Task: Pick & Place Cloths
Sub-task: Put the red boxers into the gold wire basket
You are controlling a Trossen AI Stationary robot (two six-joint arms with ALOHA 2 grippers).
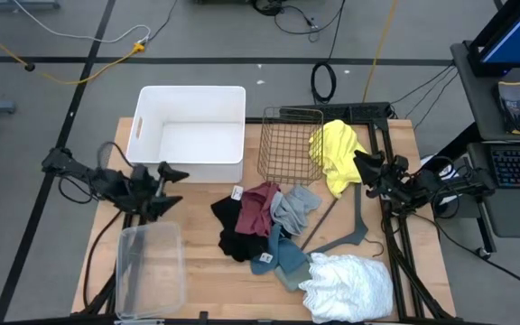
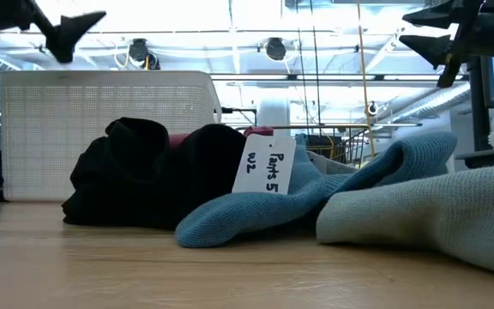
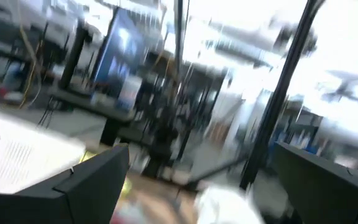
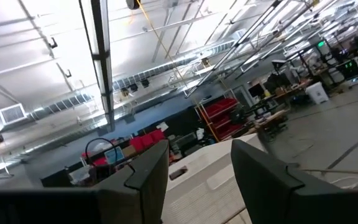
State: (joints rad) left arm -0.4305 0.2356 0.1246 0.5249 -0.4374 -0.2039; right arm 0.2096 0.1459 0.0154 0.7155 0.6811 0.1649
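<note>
The cloths lie in a heap on the wooden table (image 1: 206, 271): maroon (image 1: 258, 208), black (image 1: 233, 233), grey (image 1: 292, 208) and blue-grey (image 1: 283, 257). A frilly white one (image 1: 348, 285) lies near the front edge. A bright yellow one (image 1: 337, 153) lies against the wire basket (image 1: 289, 144). In the low view the black cloth (image 2: 135, 172) and blue-grey cloth (image 2: 350, 184) lie close, with a paper label (image 2: 264, 163) between them. My left gripper (image 1: 177, 187) hangs open above the table, left of the heap. My right gripper (image 1: 365, 171) hangs open beside the yellow cloth.
A white plastic bin (image 1: 188, 131) stands at the far left. A clear plastic tub (image 1: 149, 266) lies at the near left. A flat grey hanger (image 1: 346, 230) lies between the heap and the right arm. The wire basket stands at the far middle.
</note>
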